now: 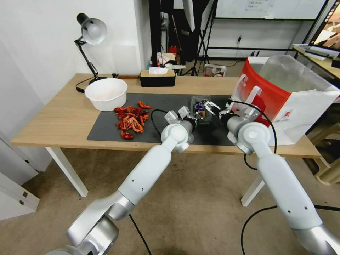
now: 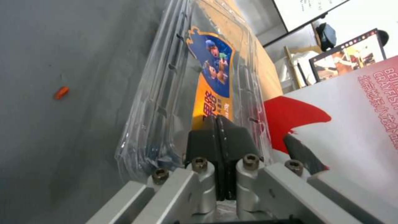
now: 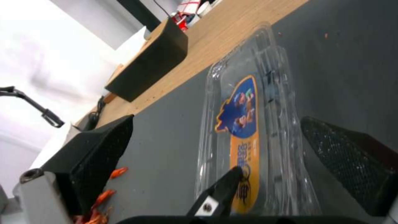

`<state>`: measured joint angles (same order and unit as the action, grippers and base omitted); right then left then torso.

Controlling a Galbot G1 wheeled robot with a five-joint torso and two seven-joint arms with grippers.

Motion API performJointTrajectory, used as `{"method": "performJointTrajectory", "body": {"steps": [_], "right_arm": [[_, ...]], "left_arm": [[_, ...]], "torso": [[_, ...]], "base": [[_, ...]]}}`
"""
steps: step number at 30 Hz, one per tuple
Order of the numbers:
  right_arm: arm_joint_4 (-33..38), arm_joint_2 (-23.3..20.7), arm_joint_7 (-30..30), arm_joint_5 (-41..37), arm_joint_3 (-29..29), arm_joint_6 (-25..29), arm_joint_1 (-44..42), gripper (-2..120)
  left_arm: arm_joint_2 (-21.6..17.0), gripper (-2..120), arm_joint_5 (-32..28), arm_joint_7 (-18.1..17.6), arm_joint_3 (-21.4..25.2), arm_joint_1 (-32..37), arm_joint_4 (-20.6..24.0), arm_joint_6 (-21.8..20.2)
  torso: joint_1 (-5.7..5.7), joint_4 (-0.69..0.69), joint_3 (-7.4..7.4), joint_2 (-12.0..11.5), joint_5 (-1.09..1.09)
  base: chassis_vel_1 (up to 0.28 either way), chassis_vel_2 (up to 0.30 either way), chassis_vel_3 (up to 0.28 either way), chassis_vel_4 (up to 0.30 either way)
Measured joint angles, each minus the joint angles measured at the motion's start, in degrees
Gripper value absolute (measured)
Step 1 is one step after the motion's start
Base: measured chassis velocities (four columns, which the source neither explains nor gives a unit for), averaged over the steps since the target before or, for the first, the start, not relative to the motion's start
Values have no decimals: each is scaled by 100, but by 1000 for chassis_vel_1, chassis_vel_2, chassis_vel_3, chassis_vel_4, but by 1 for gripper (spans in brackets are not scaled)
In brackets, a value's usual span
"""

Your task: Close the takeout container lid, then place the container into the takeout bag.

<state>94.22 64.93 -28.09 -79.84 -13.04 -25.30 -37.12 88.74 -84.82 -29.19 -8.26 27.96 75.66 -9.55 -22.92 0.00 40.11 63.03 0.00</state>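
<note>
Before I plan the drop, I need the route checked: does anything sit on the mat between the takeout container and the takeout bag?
Nothing visible does. The takeout container lies on the dark mat, the takeout bag stands open just beyond the right gripper, and the crayfish pile lies on the opposite side.

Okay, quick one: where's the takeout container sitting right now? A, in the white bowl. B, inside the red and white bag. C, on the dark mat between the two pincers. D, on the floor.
C: the takeout container lies on the dark mat, with the left pincer shut on its near edge and the right pincer open beside it, outside the takeout bag.
</note>
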Motion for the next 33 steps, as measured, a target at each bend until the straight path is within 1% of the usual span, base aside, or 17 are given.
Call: {"method": "performJointTrajectory", "body": {"steps": [7,14,21,27,33], "right_arm": [[-204,39,-76,211,146,-32,209,100],[-321,32,-195,339,235,-187,311,100],[-380,-31,-269,400,295,-585,335,100],[-439,-40,-324,350,340,-893,354,100],[-532,-20,-341,245,349,-998,406,100]], "left_arm": [[1,0,-14,1,8,-12,5,2],[12,0,-19,-3,9,-12,30,5],[29,0,-17,-8,9,23,45,15],[-52,0,-17,5,3,45,68,15],[-78,0,-23,14,6,40,80,12]], "torso": [[0,0,0,0,0],[0,0,0,0,0],[0,0,0,0,0],[0,0,0,0,0],[0,0,0,0,0]], "base": [[0,0,0,0],[0,0,0,0],[0,0,0,0],[0,0,0,0],[0,0,0,0]]}}
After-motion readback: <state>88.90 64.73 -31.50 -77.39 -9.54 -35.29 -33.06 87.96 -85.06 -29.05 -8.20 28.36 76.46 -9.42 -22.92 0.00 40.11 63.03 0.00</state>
